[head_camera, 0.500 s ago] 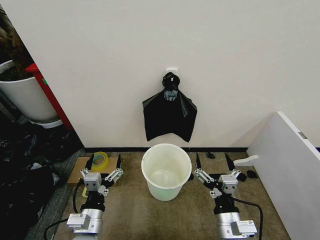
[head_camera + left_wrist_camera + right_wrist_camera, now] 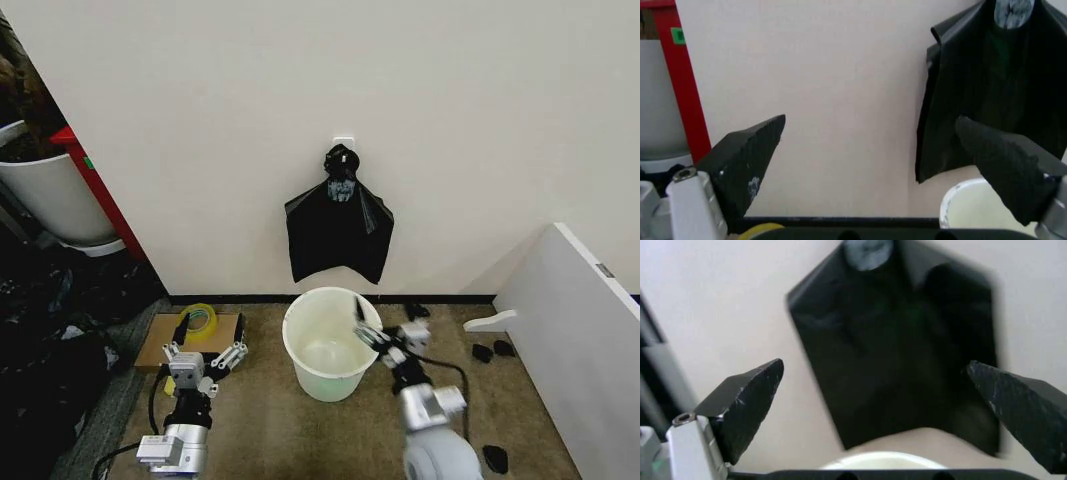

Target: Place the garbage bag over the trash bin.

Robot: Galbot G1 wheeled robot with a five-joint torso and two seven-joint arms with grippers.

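Carpet floor (image 2: 280, 430) meets a plain wall at a dark skirting line, and the trash bin (image 2: 331, 341) stands upright on it near the middle of the head view, cream-white, round, its mouth open upward. Straight up at 12 o'clock from the bin, the garbage bag (image 2: 338, 232) hangs flat against the wall from a small white hook (image 2: 343, 142), bunched and knotted at its top, its lower edge just above the bin's far rim. The right gripper (image 2: 383, 335) sits at 3 o'clock of the bin, close beside the rim, jaws spread wide and holding nothing; its wrist view looks between the two dark fingers at the hanging bag and a sliver of bin rim. The left gripper (image 2: 205, 359) rests low at 9 o'clock of the bin, well apart from it, jaws likewise wide open and empty. Beyond it at 10 o'clock lies a roll of yellow tape (image 2: 199, 320) on a piece of cardboard (image 2: 165, 338)
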